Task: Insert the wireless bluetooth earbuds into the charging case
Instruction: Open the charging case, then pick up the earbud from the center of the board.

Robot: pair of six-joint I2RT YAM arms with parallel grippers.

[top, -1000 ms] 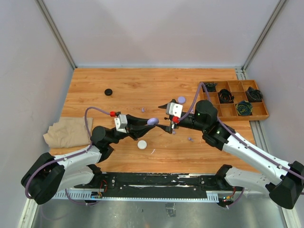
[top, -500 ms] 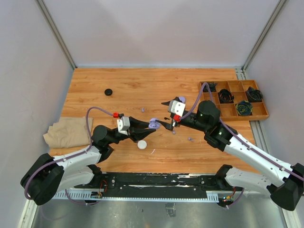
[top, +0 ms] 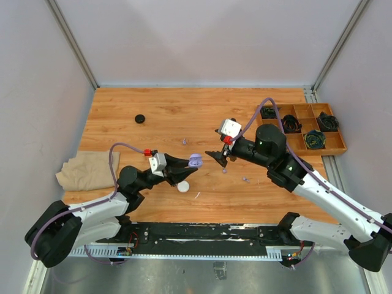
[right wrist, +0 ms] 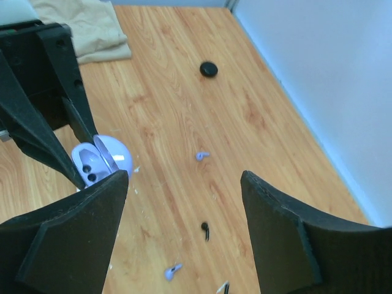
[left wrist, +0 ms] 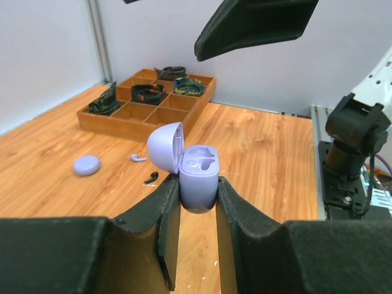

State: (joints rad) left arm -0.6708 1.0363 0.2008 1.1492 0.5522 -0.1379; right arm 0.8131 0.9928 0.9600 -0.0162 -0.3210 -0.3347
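My left gripper (left wrist: 197, 187) is shut on an open lavender charging case (left wrist: 199, 168), held above the table with its lid tipped back; its two wells look bare. In the top view the case (top: 195, 161) sits just left of my right gripper (top: 218, 158), which is open and holds nothing. Loose earbuds lie on the wood below the right gripper (right wrist: 184, 184): a lavender earbud (right wrist: 202, 155), a black earbud (right wrist: 205, 230) and another lavender earbud (right wrist: 172, 271). The case (right wrist: 101, 160) shows at the left of the right wrist view.
A white case (top: 183, 187) lies near my left arm and a black case (top: 140, 118) at the far left. A shut lavender case (left wrist: 86, 165) rests on the wood. A wooden tray (top: 295, 144) with coiled cables stands at the right, a beige cloth (top: 86, 169) at the left.
My right gripper has lifted and drawn back to the right, away from the lavender case. The left gripper with the case has shifted slightly toward the near edge.
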